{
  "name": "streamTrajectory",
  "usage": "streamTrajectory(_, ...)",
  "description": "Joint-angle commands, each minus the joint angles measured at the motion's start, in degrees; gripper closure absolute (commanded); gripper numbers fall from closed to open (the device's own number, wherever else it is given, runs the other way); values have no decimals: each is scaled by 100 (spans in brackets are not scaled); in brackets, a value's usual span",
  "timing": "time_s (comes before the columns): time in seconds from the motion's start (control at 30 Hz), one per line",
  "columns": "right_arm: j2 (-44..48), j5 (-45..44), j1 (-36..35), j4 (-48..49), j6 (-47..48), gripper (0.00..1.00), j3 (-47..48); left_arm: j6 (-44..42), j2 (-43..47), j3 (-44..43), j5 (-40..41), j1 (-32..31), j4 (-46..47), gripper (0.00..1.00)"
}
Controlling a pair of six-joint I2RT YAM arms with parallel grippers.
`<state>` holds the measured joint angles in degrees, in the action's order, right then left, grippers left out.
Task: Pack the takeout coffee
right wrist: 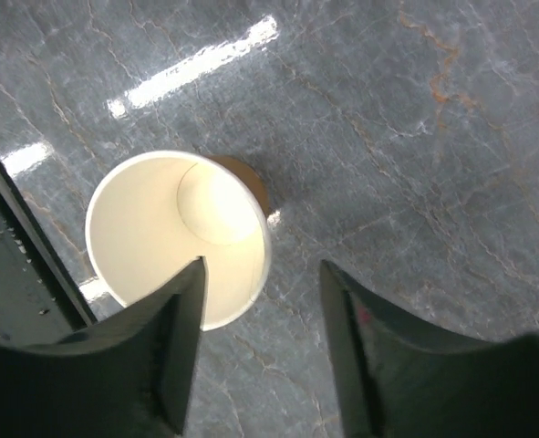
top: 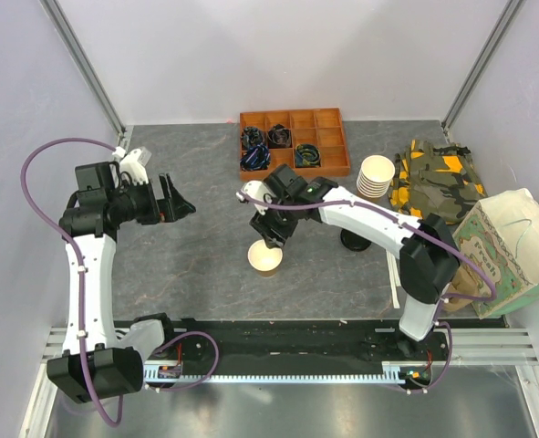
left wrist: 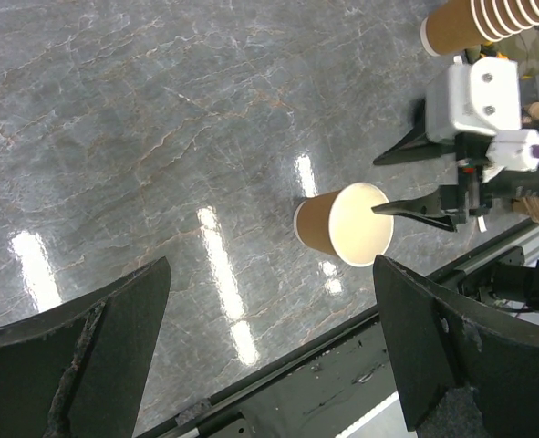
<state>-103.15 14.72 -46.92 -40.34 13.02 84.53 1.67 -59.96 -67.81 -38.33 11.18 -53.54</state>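
A tan-brown paper cup (top: 265,260) with a cream inside stands upright on the grey table, with no lid on it. It also shows in the left wrist view (left wrist: 347,224) and the right wrist view (right wrist: 173,233). My right gripper (top: 271,230) is open just above it (right wrist: 262,274): one finger is over the cup's mouth, the other beside its outer wall. My left gripper (top: 180,208) is open and empty, held above the table at the left, apart from the cup (left wrist: 271,274).
A stack of lidless cream cups (top: 375,176) stands at the back right beside a camouflage bag (top: 438,182). A wooden compartment tray (top: 328,137) sits at the back. A printed paper bag (top: 506,251) is at the right edge. A dark round thing (top: 354,241) lies under the right arm.
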Motion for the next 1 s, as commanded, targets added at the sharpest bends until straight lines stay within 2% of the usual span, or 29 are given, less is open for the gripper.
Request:
streamTrajectory(0.0, 620, 320, 515, -334, 288, 31, 669, 61, -59, -425, -254, 33, 45, 0)
streamTrajectory(0.07, 928, 400, 902, -694, 595, 30, 705, 18, -59, -487, -254, 33, 63, 0)
streamTrajectory(0.17, 1420, 42, 1228, -1063, 1263, 29, 293, 70, -59, -566, -211, 33, 107, 0)
streamTrajectory(0.27, 1929, -590, 1387, -1161, 1773, 31, -802, 411, -16, -532, 26, 25, 335, 0)
streamTrajectory(0.4, 2352, -1189, 1545, -1082, 2310, 35, -1744, 351, 335, -269, -17, 25, 1114, 0)
streamTrajectory(0.6, 2265, -1621, 1686, -511, 2644, 44, -2555, 9, 512, -145, -656, 16, 1241, 0)
streamTrajectory(0.7, 2037, -1718, 1695, -229, 2732, 45, -2766, -62, 547, 4, -834, 16, 1241, 0)
streamTrajectory(0.97, 1571, -1806, 1765, 166, 2829, 51, -2969, 60, 565, 198, -422, 16, 1241, 0)
